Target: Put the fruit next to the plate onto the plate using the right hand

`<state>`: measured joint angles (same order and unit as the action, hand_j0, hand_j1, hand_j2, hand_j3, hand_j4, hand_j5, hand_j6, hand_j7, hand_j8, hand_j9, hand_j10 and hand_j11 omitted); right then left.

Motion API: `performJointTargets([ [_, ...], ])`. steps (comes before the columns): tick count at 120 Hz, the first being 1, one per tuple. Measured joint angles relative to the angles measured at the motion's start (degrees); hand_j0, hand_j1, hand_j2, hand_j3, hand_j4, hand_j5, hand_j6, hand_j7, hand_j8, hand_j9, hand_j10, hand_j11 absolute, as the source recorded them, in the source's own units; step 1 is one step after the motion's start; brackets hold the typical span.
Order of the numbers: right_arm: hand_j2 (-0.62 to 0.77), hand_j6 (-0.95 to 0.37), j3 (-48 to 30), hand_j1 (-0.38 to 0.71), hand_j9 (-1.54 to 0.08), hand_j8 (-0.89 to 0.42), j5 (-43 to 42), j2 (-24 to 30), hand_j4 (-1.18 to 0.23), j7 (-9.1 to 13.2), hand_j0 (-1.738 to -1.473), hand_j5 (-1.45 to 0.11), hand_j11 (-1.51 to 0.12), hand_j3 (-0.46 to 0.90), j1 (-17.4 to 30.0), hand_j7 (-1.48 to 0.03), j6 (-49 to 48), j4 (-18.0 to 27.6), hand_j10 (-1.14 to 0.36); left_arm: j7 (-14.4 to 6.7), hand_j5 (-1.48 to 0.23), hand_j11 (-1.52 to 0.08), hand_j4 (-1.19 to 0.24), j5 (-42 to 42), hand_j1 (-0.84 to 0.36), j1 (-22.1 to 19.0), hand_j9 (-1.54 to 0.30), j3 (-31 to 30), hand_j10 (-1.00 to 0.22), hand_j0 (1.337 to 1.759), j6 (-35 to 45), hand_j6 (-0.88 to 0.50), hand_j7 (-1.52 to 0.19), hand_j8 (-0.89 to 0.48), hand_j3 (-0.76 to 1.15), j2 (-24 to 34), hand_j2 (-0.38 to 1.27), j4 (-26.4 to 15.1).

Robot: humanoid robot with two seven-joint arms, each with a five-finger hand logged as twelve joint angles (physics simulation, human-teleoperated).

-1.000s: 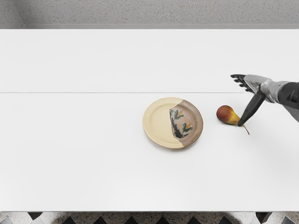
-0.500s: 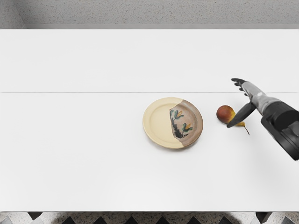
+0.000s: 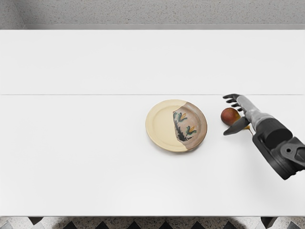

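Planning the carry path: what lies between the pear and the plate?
Nothing. In the head view, only bare white table separates the pear from the plate.

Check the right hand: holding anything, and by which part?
Nothing held. Right hand is open, its fingers and thumb straddling the stem end of the pear, which lies beside the plate.

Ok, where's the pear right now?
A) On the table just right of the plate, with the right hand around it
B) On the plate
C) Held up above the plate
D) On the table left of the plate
A: the pear lies on the table just right of the plate, and the right hand brackets it, spread fingers on its far side and thumb on its near side.
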<state>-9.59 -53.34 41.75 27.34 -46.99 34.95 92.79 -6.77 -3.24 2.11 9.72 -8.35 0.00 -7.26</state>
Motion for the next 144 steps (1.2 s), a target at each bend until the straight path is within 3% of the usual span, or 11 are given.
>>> performJointTargets([
  [35,-0.06,-0.31,0.42,0.01,-0.39,-0.3,-0.36,-0.08,-0.3,0.0,-1.658,-0.39,-0.39,0.0,0.22,-0.39,0.06,-0.49,-0.3,-0.01,0.0,0.0,0.0,-0.01,0.35,0.0,0.0,0.0,0.0,1.658,0.0,0.0,0.0,0.0,0.0,0.0,0.0,-0.01],
  [87,-0.08,-0.46,0.71,0.18,-0.58,-0.46,-0.47,-0.83,-0.45,-0.21,-1.658,-0.57,-0.58,0.0,0.25,-0.58,0.09,-2.03,-0.45,0.0,0.0,0.0,0.0,0.0,0.35,0.02,0.0,0.01,0.0,1.658,0.0,0.0,0.0,0.0,0.0,0.0,0.0,0.0],
  [113,-0.03,-0.49,0.74,0.19,-0.66,-0.43,-0.53,-1.5,-0.51,-0.46,-1.655,-0.64,-0.66,0.0,0.27,-0.65,0.08,-2.78,-0.5,-0.01,0.0,0.0,0.0,0.0,0.35,0.0,0.0,0.0,0.0,1.658,0.0,0.0,0.0,0.0,0.0,0.0,0.0,0.0],
  [144,0.01,-0.44,0.77,0.2,-0.83,-0.36,-0.56,-1.49,-0.6,-0.48,-1.648,-0.83,-0.83,0.0,0.3,-0.81,-0.1,-2.93,-0.48,-0.01,0.0,0.0,0.0,0.0,0.35,0.0,0.0,0.0,0.0,1.658,0.0,0.0,0.0,0.0,0.0,0.0,0.0,0.0],
])
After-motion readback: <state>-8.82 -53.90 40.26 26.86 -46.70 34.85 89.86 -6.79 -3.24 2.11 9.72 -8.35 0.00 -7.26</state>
